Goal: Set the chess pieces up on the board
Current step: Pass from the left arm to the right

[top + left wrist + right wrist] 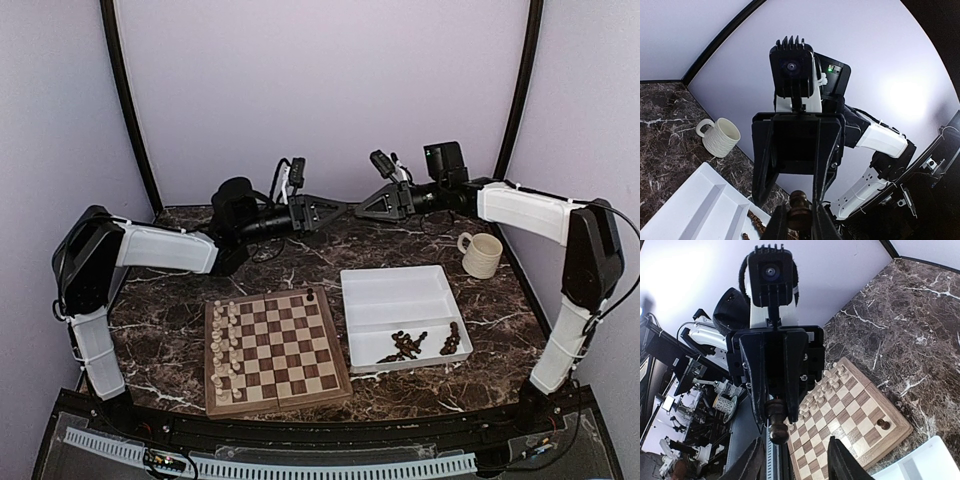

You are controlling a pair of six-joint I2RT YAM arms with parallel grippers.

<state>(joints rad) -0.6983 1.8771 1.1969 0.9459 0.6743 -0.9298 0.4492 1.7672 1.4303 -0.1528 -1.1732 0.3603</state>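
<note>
The left gripper (800, 222) is clamped on a small dark brown turned wooden chess piece (800, 206), held in mid-air; the right gripper (797, 460) faces it tip to tip, jaws apart. The square checkered wooden board (295, 355) carries cream pieces (225, 345) along its left side; other dark pieces (405, 345) lie in the white plastic tray (395, 285) beside it.

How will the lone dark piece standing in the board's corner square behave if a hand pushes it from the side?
The dark piece seems upright and narrow, so it would probably tip rather than slide. Being round, it may then roll, and so near the edge of the board it could well roll off.
</note>
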